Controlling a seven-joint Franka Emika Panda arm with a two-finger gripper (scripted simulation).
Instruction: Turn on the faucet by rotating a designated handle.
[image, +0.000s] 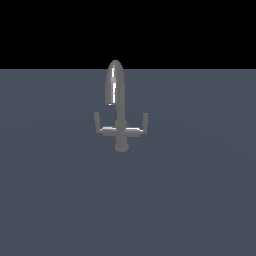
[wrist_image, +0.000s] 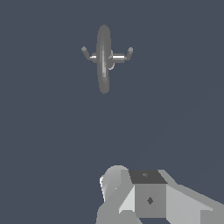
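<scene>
While the faucet (image: 119, 107) stands upright on the plain grey floor (image: 200, 200) with its arched spout (image: 114, 82) rising above the crossbar, the handle (image: 101, 127) juts toward the exterior view's left, its bent tip pointing up. Seen from the wrist view, the gripper (wrist_image: 140, 197) sits well apart from the faucet (wrist_image: 104, 57), touching nothing. Whether its jaws are spread or closed cannot be told, since the fingertips are not visible.

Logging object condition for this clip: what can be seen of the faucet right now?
The faucet is a small grey, metallic-looking tap standing upright on a plain grey surface. A tall arched spout rises from a round base. A crossbar carries two short levers with upturned tips; the handle is the one on the exterior view's left. Nothing touches it: the arm is absent from the exterior view, and the wrist view shows the faucet well away from the arm's hardware.
</scene>
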